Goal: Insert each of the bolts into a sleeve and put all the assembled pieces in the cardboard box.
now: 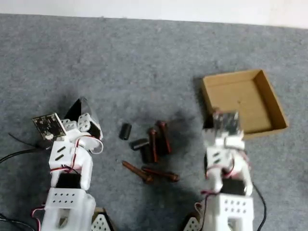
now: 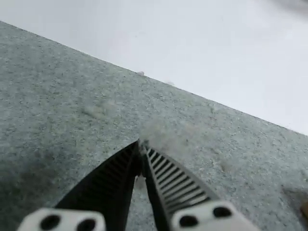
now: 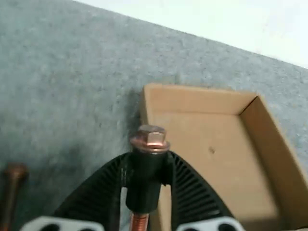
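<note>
My right gripper [image 3: 147, 161] is shut on a black sleeve [image 3: 143, 183] with a copper bolt [image 3: 150, 138] through it. It holds the piece upright just short of the near left corner of the open cardboard box [image 3: 250, 120]. In the high view that arm's wrist [image 1: 225, 126] stands at the box's [image 1: 269, 98] front left edge. My left gripper [image 2: 142, 144] is shut with nothing in it, over bare carpet at the left [image 1: 81, 107]. Between the arms lie loose black sleeves [image 1: 125, 131] and four bare bolts [image 1: 137, 172].
Grey carpet covers the table [image 1: 144, 62]. Its far edge meets a white surface [image 2: 216, 48]. Another copper bolt [image 3: 12, 185] lies on the carpet beside my right gripper. Cables [image 1: 17, 154] trail off the left arm's base.
</note>
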